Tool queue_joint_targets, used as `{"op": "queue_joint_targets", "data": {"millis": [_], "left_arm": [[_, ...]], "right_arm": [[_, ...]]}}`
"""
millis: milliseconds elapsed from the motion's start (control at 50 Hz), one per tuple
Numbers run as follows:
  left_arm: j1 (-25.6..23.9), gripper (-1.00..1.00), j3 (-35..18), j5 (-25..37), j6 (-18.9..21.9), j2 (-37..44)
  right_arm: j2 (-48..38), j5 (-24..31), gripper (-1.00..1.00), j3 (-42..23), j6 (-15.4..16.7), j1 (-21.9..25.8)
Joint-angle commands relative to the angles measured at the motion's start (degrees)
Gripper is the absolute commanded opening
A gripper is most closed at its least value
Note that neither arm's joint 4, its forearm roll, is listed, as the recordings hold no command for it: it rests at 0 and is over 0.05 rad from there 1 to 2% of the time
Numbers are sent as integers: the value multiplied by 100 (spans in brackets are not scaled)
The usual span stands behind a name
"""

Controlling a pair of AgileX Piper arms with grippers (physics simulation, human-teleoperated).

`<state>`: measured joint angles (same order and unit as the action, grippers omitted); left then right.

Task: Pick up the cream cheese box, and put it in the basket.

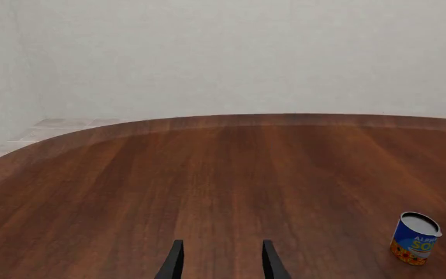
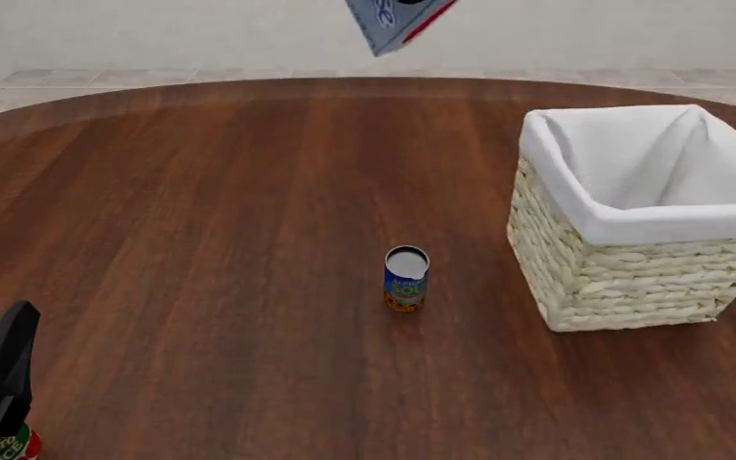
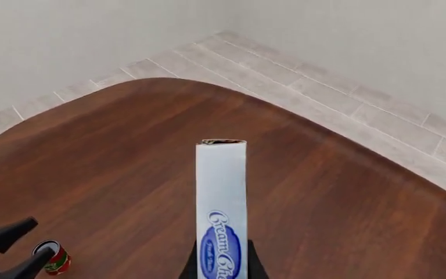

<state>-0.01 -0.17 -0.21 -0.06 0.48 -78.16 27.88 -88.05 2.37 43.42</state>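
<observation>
The right gripper (image 3: 221, 270) is raised high above the table (image 2: 215, 240); in the front view only the tilted lower corner of the cream cheese box (image 2: 398, 23) it carries shows at the top edge of the picture, up beyond the can and off to the side of the basket (image 2: 636, 254), not over it. In the right wrist view its two dark fingers (image 3: 190, 268) press against either side of the box (image 3: 221, 203), which stands out lengthwise from between them, narrow edge toward the camera. That face is silvery light blue with a dark blue oval logo and white script reading "Cream Che", the rest cut off by the frame; the front view adds a red end panel and a white border. The left gripper (image 1: 219, 261) sits low near the table, fingers parallel with a moderate gap and nothing between them. Ahead of it and off toward the basket stands a small blue-and-orange can (image 1: 415, 238) with a grey top, its label showing "ALPH" and "SO" in partial letters; the can is upright, close to the basket's woven wall but not touching. Just below the left gripper in the front view sits a red-and-green can (image 2: 0, 448), its lettering too cut off to read.
</observation>
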Motion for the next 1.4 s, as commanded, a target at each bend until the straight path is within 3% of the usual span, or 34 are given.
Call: {"op": "queue_joint_targets", "data": {"millis": [20,640,940,1400], "left_arm": [[-1,100,0,0,1,0],[0,100,0,0,0,1],[0,100,0,0,1,0],[0,100,0,0,0,0]], "right_arm": [[530,-331,-100,455,-255,-6],[1855,-1400,-100,1920,-736,36],[2428,-1787,-100,2497,-817,51],[2808,-2032,-100,2792,-900,-197]]}}
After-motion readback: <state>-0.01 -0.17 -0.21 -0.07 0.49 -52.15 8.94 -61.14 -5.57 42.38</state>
